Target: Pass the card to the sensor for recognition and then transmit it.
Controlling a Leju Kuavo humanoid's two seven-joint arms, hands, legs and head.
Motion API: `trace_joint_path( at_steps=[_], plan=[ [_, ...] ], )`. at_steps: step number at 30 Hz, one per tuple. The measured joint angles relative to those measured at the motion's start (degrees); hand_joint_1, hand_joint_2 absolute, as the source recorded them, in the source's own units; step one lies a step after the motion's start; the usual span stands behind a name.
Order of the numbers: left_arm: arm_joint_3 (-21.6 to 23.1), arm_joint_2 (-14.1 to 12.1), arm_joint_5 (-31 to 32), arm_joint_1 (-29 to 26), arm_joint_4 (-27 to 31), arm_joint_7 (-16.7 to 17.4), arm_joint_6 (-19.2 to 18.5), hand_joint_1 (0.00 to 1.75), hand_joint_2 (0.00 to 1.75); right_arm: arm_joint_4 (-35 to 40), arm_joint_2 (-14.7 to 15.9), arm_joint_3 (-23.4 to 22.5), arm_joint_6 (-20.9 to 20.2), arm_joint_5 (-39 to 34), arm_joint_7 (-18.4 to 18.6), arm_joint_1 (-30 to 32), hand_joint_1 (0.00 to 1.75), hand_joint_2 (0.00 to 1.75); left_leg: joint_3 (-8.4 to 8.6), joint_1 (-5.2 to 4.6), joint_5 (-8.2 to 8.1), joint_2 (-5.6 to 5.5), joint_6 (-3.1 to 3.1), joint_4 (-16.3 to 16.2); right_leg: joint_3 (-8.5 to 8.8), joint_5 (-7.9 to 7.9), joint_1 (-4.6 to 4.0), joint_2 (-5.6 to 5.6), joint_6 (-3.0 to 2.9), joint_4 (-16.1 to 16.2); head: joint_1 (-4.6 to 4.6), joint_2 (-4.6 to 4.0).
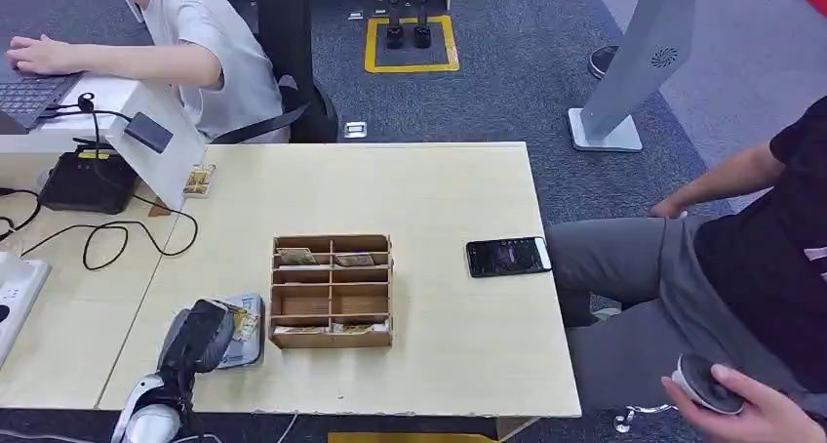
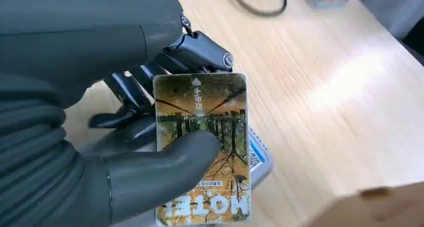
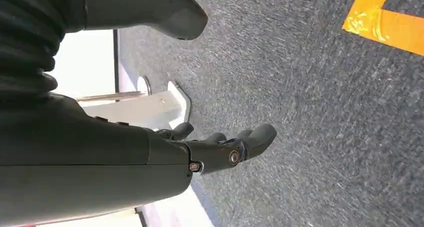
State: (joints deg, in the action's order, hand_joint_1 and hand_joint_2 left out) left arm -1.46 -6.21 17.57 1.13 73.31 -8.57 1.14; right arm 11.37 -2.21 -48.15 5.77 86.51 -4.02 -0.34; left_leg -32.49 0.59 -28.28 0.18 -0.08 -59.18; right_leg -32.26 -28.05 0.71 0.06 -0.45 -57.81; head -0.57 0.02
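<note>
Autumn-toned glossy card (image 2: 202, 152), tree print.

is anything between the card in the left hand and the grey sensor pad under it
Nothing visible. The left hand pinches the card right above the grey sensor pad at the table's near left; the wooden card organizer stands beside it, not between them.

left robot hand (image 1: 200, 334) over what may be the sensor (image 1: 246, 331), beside wooden organizer (image 1: 332, 291).

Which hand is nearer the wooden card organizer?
Left. The left hand holds a card just beside the wooden card organizer; the right hand hangs over carpet, off the table.
</note>
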Motion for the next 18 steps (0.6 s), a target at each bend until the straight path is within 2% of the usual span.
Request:
trace_joint_path(
  at_steps=[4, 7, 10, 13, 16, 18],
  plan=[
    [-1.1, 0.2, -11.6, 1.1, 1.9, -0.9, -1.8, 1.75, 1.75, 0.0, 0.0, 0.0, 0.3, 0.5, -0.1, 0.0, 0.00, 1.75, -0.01, 0.00, 0.02, 0.00, 0.02, 0.0, -0.02, 0.01, 0.00, 0.01, -0.01, 0.0, 0.00, -0.02],
    [-1.2, -0.1, -13.1, 3.5, 3.5, -2.8, -0.3, 1.75, 1.75, 0.0, 0.0, 0.0, 0.2, 1.1, 0.0, 0.0, 0.00, 1.75, -0.02, 0.00, 0.02, -0.10, 0.01, 0.0, -0.02, 0.01, 0.00, -0.08, -0.01, 0.0, 0.00, -0.02],
    [-1.1, -0.1, -10.1, 7.3, 4.4, -4.6, 4.7, 1.75, 1.75, 0.0, 0.0, 0.0, 0.0, 1.6, 0.2, -0.3, 0.00, 1.75, -0.01, 0.00, 0.05, -0.10, -0.02, 0.0, -0.02, 0.03, 0.00, -0.07, 0.00, 0.0, -0.02, 0.00],
    [0.0, -0.3, -4.6, 11.2, 4.9, -5.9, 10.6, 1.75, 1.75, 0.0, 0.0, 0.0, 0.0, 1.9, 0.3, -0.4, 0.00, 1.75, -0.01, 0.00, 0.05, -0.11, -0.02, 0.0, -0.01, 0.04, 0.00, -0.08, 0.00, 0.0, -0.02, -0.02],
    [1.7, -0.9, 3.9, 14.3, 4.9, -6.2, 15.1, 1.75, 1.75, 0.0, 0.0, 0.0, -0.5, 2.5, 0.3, -0.6, 0.00, 1.75, -0.02, 0.00, 0.05, -0.09, -0.03, 0.0, -0.02, 0.04, 0.00, -0.06, 0.00, 0.0, -0.02, 0.00],
    [3.1, -1.7, 11.7, 16.4, 4.7, -5.1, 18.0, 1.75, 1.75, 0.0, 0.0, 0.2, -1.0, 3.1, 0.4, -0.7, 0.00, 1.75, -0.02, 0.00, 0.05, -0.09, -0.03, -0.1, -0.04, 0.04, 0.00, -0.05, 0.00, 0.0, -0.02, -0.02]
  ],
)
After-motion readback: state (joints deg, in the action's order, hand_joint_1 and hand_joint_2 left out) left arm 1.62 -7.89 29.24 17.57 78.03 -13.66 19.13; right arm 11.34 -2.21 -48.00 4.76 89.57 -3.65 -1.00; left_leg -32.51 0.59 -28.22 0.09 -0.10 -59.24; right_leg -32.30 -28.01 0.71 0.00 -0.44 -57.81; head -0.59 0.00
